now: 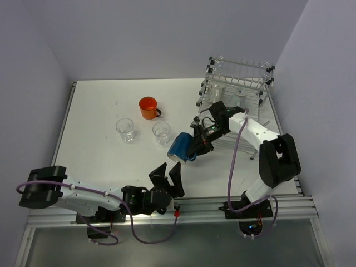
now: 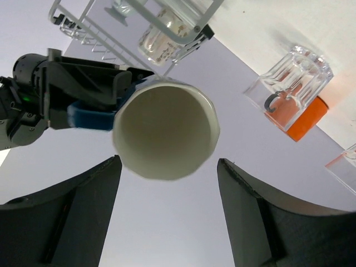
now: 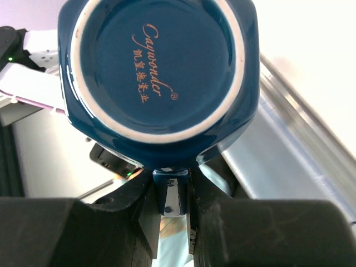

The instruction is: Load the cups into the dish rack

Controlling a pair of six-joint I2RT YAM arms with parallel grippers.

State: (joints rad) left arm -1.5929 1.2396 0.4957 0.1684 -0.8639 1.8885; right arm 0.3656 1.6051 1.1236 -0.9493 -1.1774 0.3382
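Blue mug (image 3: 158,72) base, script "Caywonder", handle in right tool (image 3: 169,196)

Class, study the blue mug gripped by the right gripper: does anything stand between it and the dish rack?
No loose thing does. Between the blue mug and the dish rack there is only the right gripper that holds it. The orange mug and the clear tumblers stand well to the left.
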